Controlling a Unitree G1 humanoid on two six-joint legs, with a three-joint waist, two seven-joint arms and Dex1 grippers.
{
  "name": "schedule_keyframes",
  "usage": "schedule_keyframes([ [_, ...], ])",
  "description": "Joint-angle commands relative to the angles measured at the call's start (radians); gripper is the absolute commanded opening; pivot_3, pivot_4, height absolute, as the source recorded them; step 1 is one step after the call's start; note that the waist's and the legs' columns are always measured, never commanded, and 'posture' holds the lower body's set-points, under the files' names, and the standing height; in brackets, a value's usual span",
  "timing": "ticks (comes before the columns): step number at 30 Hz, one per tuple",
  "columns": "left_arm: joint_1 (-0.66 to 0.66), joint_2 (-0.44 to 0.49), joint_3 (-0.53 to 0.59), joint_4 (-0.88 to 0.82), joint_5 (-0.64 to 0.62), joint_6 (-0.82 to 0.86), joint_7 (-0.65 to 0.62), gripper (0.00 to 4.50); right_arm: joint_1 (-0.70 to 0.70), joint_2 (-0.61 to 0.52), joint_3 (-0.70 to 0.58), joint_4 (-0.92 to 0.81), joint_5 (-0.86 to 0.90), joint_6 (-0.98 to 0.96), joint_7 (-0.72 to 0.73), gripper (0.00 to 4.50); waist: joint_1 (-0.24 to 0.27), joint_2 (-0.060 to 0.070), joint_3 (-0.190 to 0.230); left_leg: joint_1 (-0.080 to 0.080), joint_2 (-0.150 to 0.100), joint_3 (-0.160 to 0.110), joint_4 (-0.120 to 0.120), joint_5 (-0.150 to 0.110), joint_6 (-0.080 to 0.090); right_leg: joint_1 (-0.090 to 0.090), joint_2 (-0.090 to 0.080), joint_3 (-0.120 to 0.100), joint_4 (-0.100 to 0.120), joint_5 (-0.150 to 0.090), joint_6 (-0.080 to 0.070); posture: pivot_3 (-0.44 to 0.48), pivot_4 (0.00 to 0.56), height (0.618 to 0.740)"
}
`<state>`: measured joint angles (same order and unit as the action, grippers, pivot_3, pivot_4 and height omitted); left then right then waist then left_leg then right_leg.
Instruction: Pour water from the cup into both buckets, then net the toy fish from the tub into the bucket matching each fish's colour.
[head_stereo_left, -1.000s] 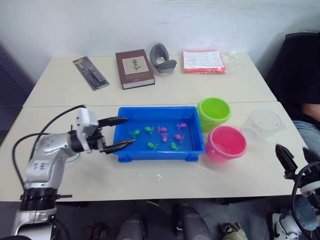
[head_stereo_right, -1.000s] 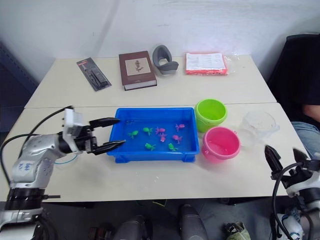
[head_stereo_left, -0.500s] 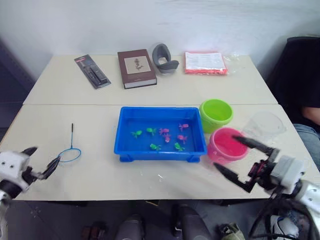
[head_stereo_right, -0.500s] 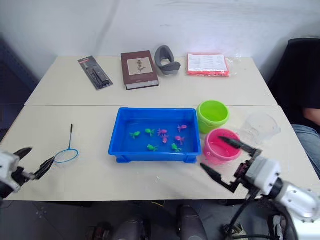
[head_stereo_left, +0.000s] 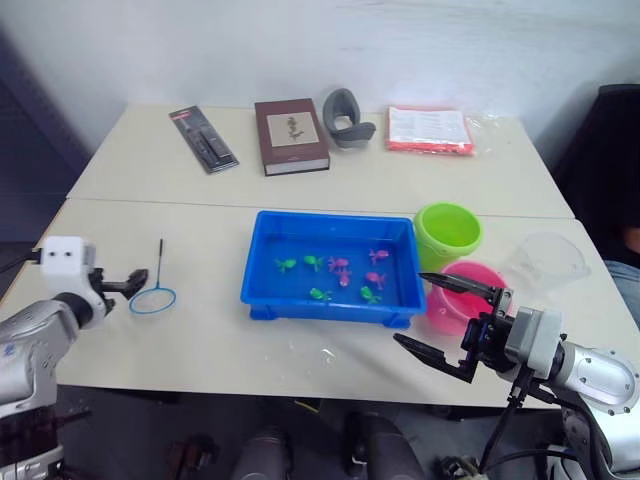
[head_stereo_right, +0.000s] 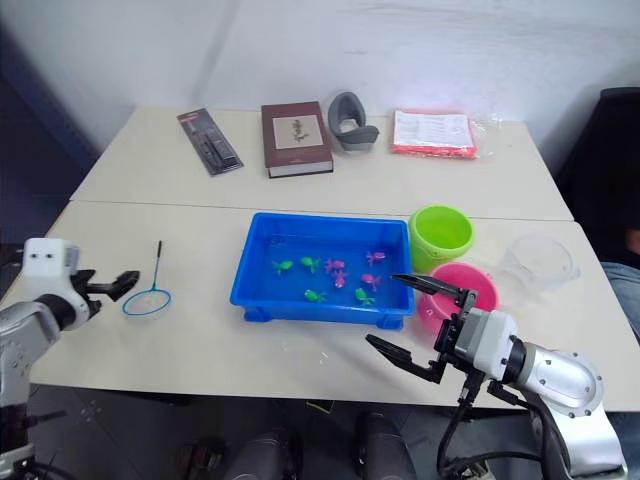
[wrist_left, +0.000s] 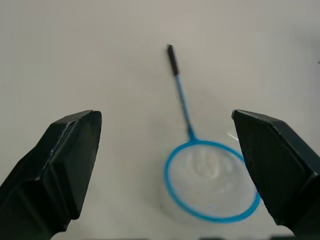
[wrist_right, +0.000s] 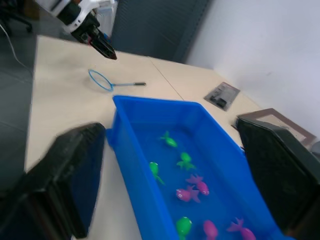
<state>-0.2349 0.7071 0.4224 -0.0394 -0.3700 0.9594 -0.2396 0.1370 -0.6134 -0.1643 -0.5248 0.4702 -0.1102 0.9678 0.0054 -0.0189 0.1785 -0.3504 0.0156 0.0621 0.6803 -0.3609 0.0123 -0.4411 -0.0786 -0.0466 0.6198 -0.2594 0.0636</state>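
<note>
The left gripper (wrist_left: 165, 165) is hovering just beside the net (head_stereo_left: 152, 290), fingers spread wide and holding nothing; in the left wrist view the blue hoop and thin dark handle are lying flat on the table (head_stereo_left: 200, 340) between the two fingers (wrist_left: 60, 165).

The right gripper (head_stereo_left: 440, 318) is hanging at the near right corner of the tub (head_stereo_left: 262, 292), fingers also spread wide and empty, the upper finger reaching in front of the pink bucket (head_stereo_left: 478, 280).

The tub is sitting at the table's centre, with green and pink toy fish (head_stereo_left: 340, 265) lying inside it. The green bucket (head_stereo_left: 447, 232) is standing just beside the tub's far right corner, with the pink bucket in front of it. The cup (head_stereo_left: 548, 262) is standing to the right of both buckets.
</note>
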Motion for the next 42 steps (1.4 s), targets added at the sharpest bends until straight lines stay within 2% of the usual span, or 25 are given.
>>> schedule_keyframes([
  [1,-0.092,-0.01,-0.047,0.137,0.07,-0.013,0.055,4.5,-0.026,-0.009,-0.021,-0.053,0.018,0.032,-0.05,4.41,-0.011,0.0,0.0,0.0,0.0,0.0,0.0,0.001,-0.001,0.0,0.0,0.0,0.001,0.0,0.0,0.0,0.15,0.74],
  [4,-0.177,-0.017,-0.096,0.282,0.109,-0.065,0.056,4.5,-0.021,-0.016,-0.018,-0.085,0.02,0.054,-0.068,4.41,-0.007,-0.001,0.0,-0.002,0.0,0.001,0.0,0.004,-0.006,-0.002,0.001,-0.002,0.001,0.0,0.0,0.0,0.15,0.74],
  [9,-0.299,-0.027,-0.197,0.517,0.157,-0.147,-0.031,4.5,0.005,-0.019,-0.037,-0.121,0.023,0.082,-0.099,4.41,-0.003,-0.002,0.0,-0.002,0.0,0.0,0.001,0.004,-0.006,-0.002,0.0,-0.003,0.002,0.0,0.0,0.0,0.15,0.74],
  [10,-0.321,-0.028,-0.222,0.562,0.169,-0.159,-0.051,3.97,0.012,-0.022,-0.038,-0.124,0.023,0.084,-0.099,4.5,-0.002,-0.002,0.0,-0.002,0.0,0.0,0.001,0.004,-0.006,-0.002,0.0,-0.003,0.002,0.0,0.0,0.0,0.15,0.74],
  [11,-0.343,-0.032,-0.229,0.61,0.179,-0.177,-0.049,3.89,0.018,-0.023,-0.039,-0.127,0.023,0.084,-0.099,4.5,0.002,-0.002,0.0,-0.002,-0.001,0.001,0.001,0.004,-0.006,-0.002,0.0,-0.003,0.002,0.0,0.0,0.0,0.15,0.74],
  [12,-0.36,-0.032,-0.24,0.659,0.191,-0.184,-0.052,3.28,0.024,-0.024,-0.042,-0.131,0.024,0.085,-0.099,4.5,0.005,-0.002,0.0,-0.002,-0.001,0.0,0.001,0.004,-0.006,-0.002,0.0,-0.004,0.002,0.0,0.0,0.0,0.15,0.74],
  [13,-0.368,-0.031,-0.243,0.693,0.199,-0.193,-0.05,2.99,0.03,-0.026,-0.045,-0.137,0.025,0.087,-0.1,4.5,0.008,-0.002,0.0,-0.002,-0.001,0.001,0.001,0.005,-0.006,-0.002,0.0,-0.004,0.002,0.0,0.0,0.0,0.15,0.74],
  [14,-0.376,-0.03,-0.246,0.722,0.206,-0.203,-0.052,2.47,0.034,-0.027,-0.047,-0.141,0.026,0.089,-0.101,4.5,0.009,-0.002,0.0,-0.001,-0.001,0.001,0.001,0.005,-0.006,-0.002,0.0,-0.004,0.002,0.0,0.0,0.0,0.15,0.74],
  [15,-0.38,-0.028,-0.247,0.738,0.209,-0.207,-0.054,2.23,0.038,-0.028,-0.049,-0.144,0.026,0.09,-0.101,4.5,0.011,-0.001,-0.001,-0.001,-0.001,0.001,0.001,0.005,-0.006,-0.002,0.0,-0.004,0.003,0.0,0.0,0.0,0.15,0.74],
  [19,-0.353,-0.012,-0.208,0.735,0.188,-0.189,-0.064,0.64,0.055,-0.03,-0.081,-0.147,0.015,0.09,-0.12,4.5,0.013,-0.001,-0.001,0.0,-0.001,0.003,0.001,0.005,-0.005,-0.002,0.0,-0.004,0.004,0.0,0.0,0.0,0.15,0.74],
  [20,-0.346,-0.003,-0.186,0.728,0.176,-0.202,-0.067,0.14,0.057,-0.029,-0.086,-0.148,0.015,0.09,-0.122,4.5,0.012,-0.001,-0.001,0.0,-0.001,0.003,0.001,0.005,-0.005,-0.002,0.0,-0.004,0.005,0.0,0.0,0.0,0.15,0.74],
  [21,-0.34,0.0,-0.155,0.717,0.153,-0.235,-0.082,0.03,0.06,-0.03,-0.09,-0.15,0.016,0.094,-0.125,4.5,0.011,-0.001,-0.001,0.001,-0.001,0.003,0.001,0.005,-0.005,-0.002,0.0,-0.004,0.005,0.0,0.0,0.0,0.15,0.74],
  [23,-0.341,0.005,-0.091,0.679,0.089,-0.324,-0.165,0.03,0.062,-0.035,-0.098,-0.161,0.026,0.116,-0.138,4.5,0.006,-0.001,-0.001,0.002,-0.001,0.004,0.001,0.005,-0.005,-0.002,0.0,-0.003,0.006,0.0,0.0,0.0,0.15,0.74],
  [26,-0.354,0.04,-0.043,0.573,-0.021,-0.403,-0.409,0.03,0.048,-0.061,-0.112,-0.195,0.083,0.214,-0.182,4.5,0.003,-0.001,-0.001,0.002,-0.001,0.004,0.001,0.005,-0.006,-0.002,0.0,-0.003,0.006,0.0,0.0,0.0,0.15,0.74],
  [29,-0.3,0.092,-0.09,0.386,-0.082,-0.55,-0.718,0.03,-0.008,-0.113,-0.124,-0.253,0.139,0.48,-0.358,4.5,-0.002,-0.001,-0.001,0.001,0.0,0.003,0.001,0.005,-0.006,-0.002,0.0,-0.002,0.006,0.0,0.0,0.0,0.15,0.74],
  [30,-0.286,0.094,-0.102,0.343,-0.091,-0.641,-0.801,0.03,-0.022,-0.141,-0.117,-0.261,0.172,0.548,-0.381,4.5,-0.003,-0.002,0.0,0.001,0.0,0.003,0.001,0.005,-0.006,-0.002,0.0,-0.002,0.006,0.0,0.0,0.0,0.15,0.74],
  [32,-0.297,0.109,-0.14,0.302,-0.1,-0.686,-0.91,0.03,-0.047,-0.192,-0.096,-0.262,0.227,0.593,-0.345,4.5,-0.003,-0.006,0.002,-0.002,0.0,0.001,0.002,0.006,-0.007,-0.003,-0.001,-0.003,0.005,0.0,0.0,0.0,0.15,0.74],
  [33,-0.314,0.135,-0.189,0.277,-0.098,-0.672,-0.987,0.03,-0.061,-0.231,-0.088,-0.256,0.262,0.64,-0.331,4.5,-0.005,-0.009,0.003,-0.002,0.0,0.0,0.002,0.006,-0.007,-0.003,-0.001,-0.003,0.005,0.0,0.0,0.0,0.15,0.74],
  [36,-0.329,0.188,-0.297,0.213,-0.09,-0.654,-1.153,0.03,-0.105,-0.307,-0.081,-0.251,0.348,0.773,-0.319,4.5,-0.006,-0.006,0.004,-0.003,0.0,-0.001,0.002,0.006,-0.008,-0.003,-0.003,-0.003,0.003,0.0,-0.001,0.0,0.15,0.74],
  [38,-0.357,0.201,-0.438,0.115,-0.052,-0.658,-1.269,0.03,-0.191,-0.317,-0.026,-0.227,0.412,0.866,-0.327,4.5,-0.005,-0.005,0.005,-0.003,-0.001,-0.001,0.002,0.006,-0.007,-0.002,-0.003,-0.004,0.002,0.0,-0.001,0.0,0.15,0.74],
  [40,-0.395,0.185,-0.547,0.062,-0.007,-0.685,-1.34,0.03,-0.27,-0.314,0.035,-0.207,0.466,0.939,-0.343,4.5,-0.005,-0.005,0.005,-0.003,0.0,-0.001,0.002,0.005,-0.005,-0.002,-0.001,-0.004,0.002,0.0,-0.002,0.0,0.15,0.74],
  [42,-0.432,0.151,-0.605,0.046,0.013,-0.673,-1.347,0.03,-0.336,-0.284,0.077,-0.186,0.51,1.004,-0.371,4.5,-0.005,-0.005,0.005,-0.004,-0.001,-0.001,0.002,0.005,-0.002,-0.002,0.0,-0.004,0.002,0.0,-0.001,0.0,0.15,0.74],
])
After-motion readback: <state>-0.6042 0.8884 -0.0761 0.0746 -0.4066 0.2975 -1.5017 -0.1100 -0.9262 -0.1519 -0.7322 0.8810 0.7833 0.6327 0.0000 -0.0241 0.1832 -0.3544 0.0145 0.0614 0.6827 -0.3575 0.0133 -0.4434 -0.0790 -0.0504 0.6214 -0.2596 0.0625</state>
